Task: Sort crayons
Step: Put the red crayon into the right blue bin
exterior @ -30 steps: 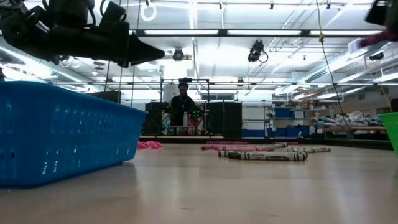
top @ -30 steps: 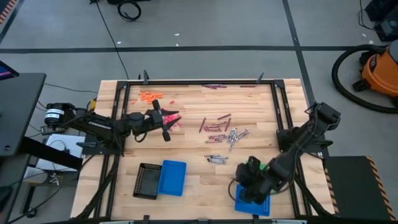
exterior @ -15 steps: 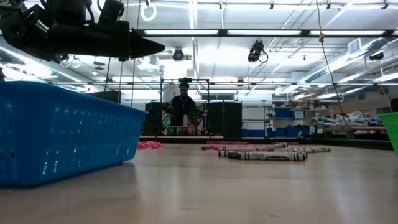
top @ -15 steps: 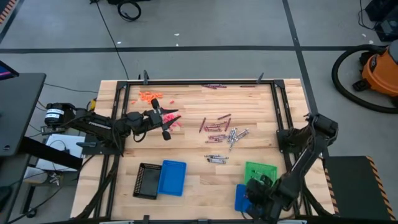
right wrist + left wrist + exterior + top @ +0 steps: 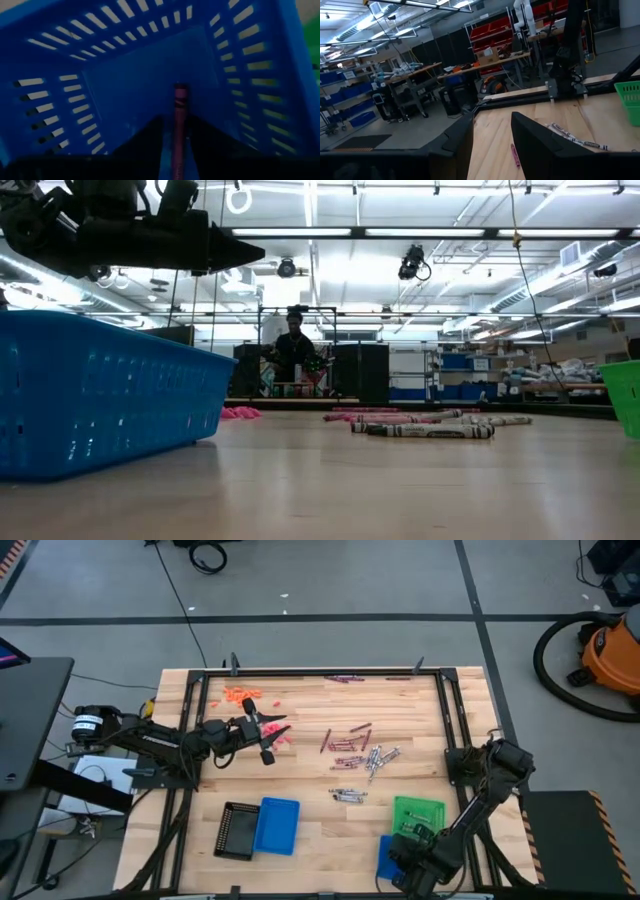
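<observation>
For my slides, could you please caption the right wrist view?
Right gripper poised over a blue tray, a dark purple crayon between its fingers.

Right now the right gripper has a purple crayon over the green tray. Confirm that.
Not the green tray. The right wrist view shows the right gripper with the purple crayon between its fingers over a blue tray; the green tray lies beside it in the high view.

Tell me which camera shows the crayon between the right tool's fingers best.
The right wrist view: the dark purple crayon stands between the right tool's fingers, over a blue tray. The high view hides it under the arm; other views miss it.
</observation>
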